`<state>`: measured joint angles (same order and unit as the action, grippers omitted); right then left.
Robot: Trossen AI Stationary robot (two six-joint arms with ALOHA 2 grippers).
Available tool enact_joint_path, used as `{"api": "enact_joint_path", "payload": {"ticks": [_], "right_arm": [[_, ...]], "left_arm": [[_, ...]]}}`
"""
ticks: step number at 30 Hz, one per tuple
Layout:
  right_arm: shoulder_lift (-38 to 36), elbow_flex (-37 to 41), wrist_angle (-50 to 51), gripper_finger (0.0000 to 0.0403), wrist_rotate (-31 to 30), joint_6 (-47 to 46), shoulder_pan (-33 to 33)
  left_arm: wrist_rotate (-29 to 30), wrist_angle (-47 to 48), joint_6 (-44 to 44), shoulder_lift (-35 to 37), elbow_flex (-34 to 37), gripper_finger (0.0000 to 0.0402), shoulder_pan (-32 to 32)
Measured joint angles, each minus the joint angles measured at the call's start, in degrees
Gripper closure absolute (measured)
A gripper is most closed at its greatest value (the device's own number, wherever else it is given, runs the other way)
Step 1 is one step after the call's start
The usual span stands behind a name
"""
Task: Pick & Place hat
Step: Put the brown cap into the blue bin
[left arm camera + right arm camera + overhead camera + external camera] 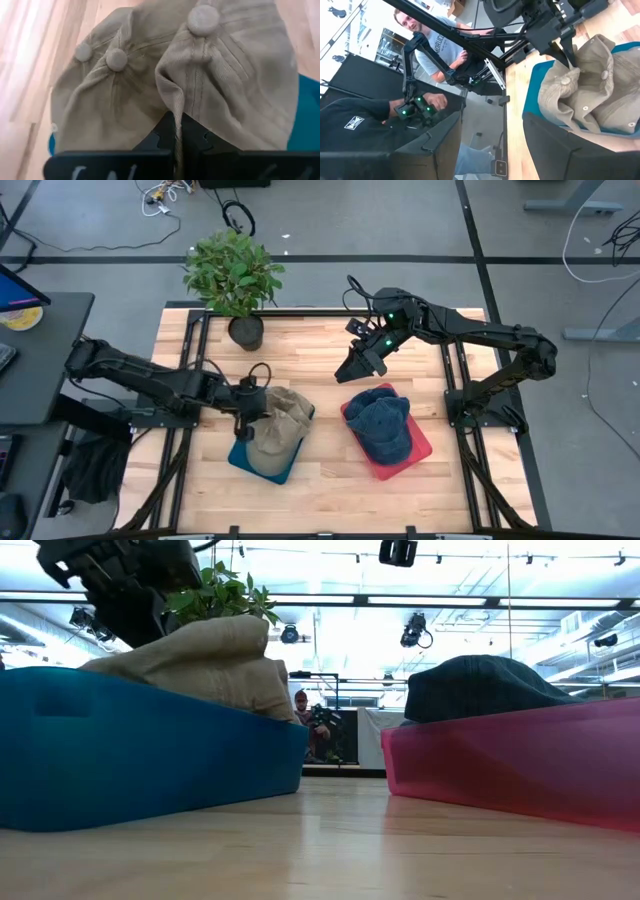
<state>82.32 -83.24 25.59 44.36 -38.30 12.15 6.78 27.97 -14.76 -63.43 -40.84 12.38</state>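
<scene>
Tan hat (200, 85) pinched at a crown fold by left gripper (177, 142), so let go and leave it in blue bin (250, 462), with right gripper (360, 367) waiting spread above red bin (420, 448).

A robotics lab: floor cables (165, 195), ceiling cameras (398, 552), operator's control arm (412, 75).

Left gripper (250, 406) reaching in low from the left, fingers pinching together. Right gripper (352, 372) hovering mid-table, fingers parted, arm bending back rightward.
</scene>
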Motion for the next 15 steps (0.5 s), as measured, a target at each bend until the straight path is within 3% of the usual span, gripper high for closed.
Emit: {"api": "enact_joint_path", "payload": {"ticks": [6, 15], "right_arm": [[0.0, 0.0, 1.4, 0.0188, 0.0, 0.4, 0.0], [0.0, 0.0, 3.0, 0.0188, 0.0, 1.3, 0.0]], "left_arm": [[0.0, -2.8, -3.7, -2.0, 0.0, 0.0366, 0.0], [0.0, -7.8, -7.1, 2.7, 0.0, 0.0298, 0.0]]}}
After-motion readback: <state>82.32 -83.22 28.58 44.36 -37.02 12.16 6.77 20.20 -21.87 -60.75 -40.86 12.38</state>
